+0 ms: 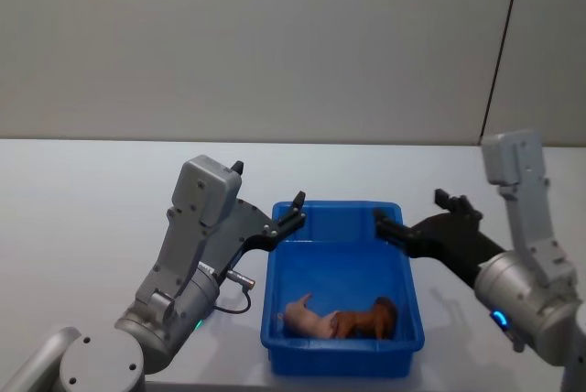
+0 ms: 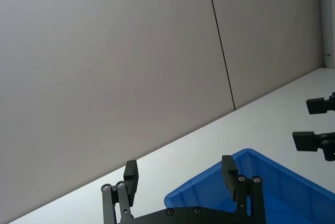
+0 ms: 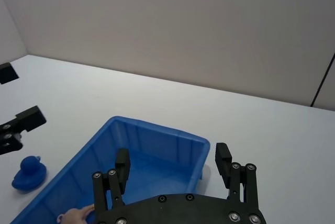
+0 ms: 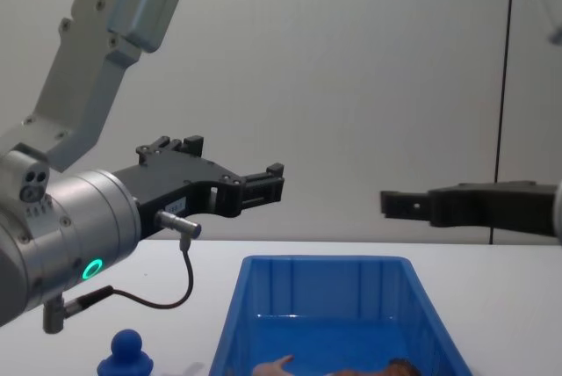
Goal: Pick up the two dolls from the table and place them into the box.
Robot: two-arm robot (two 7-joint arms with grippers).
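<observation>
The left gripper (image 2: 179, 178) hangs in the air with its fingers spread wide and nothing between them, one fingertip over the far left corner of the box (image 1: 339, 206). The right gripper (image 3: 171, 158) hangs opposite it at about the same height, above the box's far right corner, its fingers also wide apart and empty. The blue box sits on the white table (image 1: 92, 227) below and between the two grippers, its open top facing up. Inside it, at the end nearer the robot and well back from both sets of fingertips, lie the brown doll (image 1: 375, 319) and a pale pink figure (image 1: 307, 319), side by side on the floor of the box and touching. The blue doll (image 4: 126, 354) stands upright on the table outside the box, on the left gripper's side and lower than it, apart from the box's left wall.
</observation>
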